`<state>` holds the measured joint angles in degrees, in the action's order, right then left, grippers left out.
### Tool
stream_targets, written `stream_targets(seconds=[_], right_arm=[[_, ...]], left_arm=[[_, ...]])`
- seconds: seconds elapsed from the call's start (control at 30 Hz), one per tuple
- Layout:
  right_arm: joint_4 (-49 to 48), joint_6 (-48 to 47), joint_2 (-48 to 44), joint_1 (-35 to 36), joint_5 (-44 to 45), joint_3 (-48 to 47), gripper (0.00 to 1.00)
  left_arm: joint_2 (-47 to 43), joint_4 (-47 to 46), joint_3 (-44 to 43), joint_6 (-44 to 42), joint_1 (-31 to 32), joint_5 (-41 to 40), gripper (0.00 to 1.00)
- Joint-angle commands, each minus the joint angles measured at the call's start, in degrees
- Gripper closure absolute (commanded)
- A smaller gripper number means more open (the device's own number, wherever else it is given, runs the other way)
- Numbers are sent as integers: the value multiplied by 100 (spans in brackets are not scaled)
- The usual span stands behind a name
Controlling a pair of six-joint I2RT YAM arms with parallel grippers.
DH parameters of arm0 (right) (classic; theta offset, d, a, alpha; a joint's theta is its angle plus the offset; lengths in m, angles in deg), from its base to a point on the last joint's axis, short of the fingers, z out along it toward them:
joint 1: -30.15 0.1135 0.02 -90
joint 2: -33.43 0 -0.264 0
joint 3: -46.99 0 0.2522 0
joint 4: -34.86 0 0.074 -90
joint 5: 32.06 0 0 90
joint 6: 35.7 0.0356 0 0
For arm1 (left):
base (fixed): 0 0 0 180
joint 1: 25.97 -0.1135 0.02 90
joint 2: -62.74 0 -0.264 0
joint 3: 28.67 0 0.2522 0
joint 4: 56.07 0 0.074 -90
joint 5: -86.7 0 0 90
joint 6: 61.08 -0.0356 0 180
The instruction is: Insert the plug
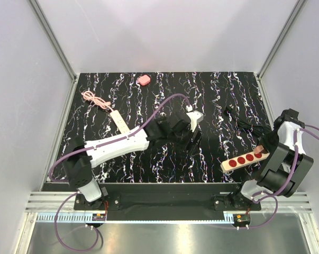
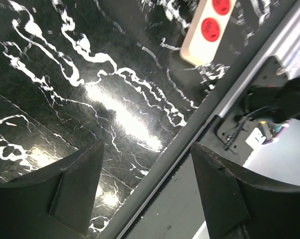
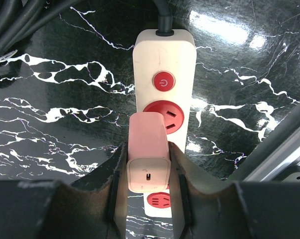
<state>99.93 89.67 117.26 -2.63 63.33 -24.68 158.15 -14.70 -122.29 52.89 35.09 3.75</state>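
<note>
A pale pink plug (image 3: 148, 144) is clamped between my right gripper's (image 3: 148, 149) fingers, which are shut on its sides. It stands directly over the beige strip (image 3: 164, 55) with red sockets, covering the part just below the socket nearest the red power button. Its prongs are hidden, so I cannot tell whether they sit in a socket. From above, the right gripper (image 1: 262, 150) and plug (image 1: 261, 152) are at the strip's (image 1: 238, 162) far end, near the table's right side. My left gripper (image 1: 193, 138) hangs open over mid-table, nothing between its fingers (image 2: 80, 184).
A black cable (image 1: 245, 125) runs from the strip toward the back right. A small white strip with a pink cord (image 1: 118, 120) lies at the left. A pinkish-red rounded piece (image 1: 144, 79) sits at the back edge. The table's near rail (image 2: 199, 124) crosses the left wrist view.
</note>
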Motion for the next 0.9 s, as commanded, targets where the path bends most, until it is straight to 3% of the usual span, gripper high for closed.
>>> stream_targets(seconds=[0.0, 0.53, 0.87], right_arm=[[371, -110, 239, 25, 331, 122, 100], [626, 13, 98, 34, 744, 148, 100], [11, -31, 783, 17, 208, 421, 100]], left_arm=[[-322, -81, -4, -85, 3, -142, 24], [-208, -37, -109, -32, 3, -90, 23], [-568, -11, 198, -111, 3, -415, 21]])
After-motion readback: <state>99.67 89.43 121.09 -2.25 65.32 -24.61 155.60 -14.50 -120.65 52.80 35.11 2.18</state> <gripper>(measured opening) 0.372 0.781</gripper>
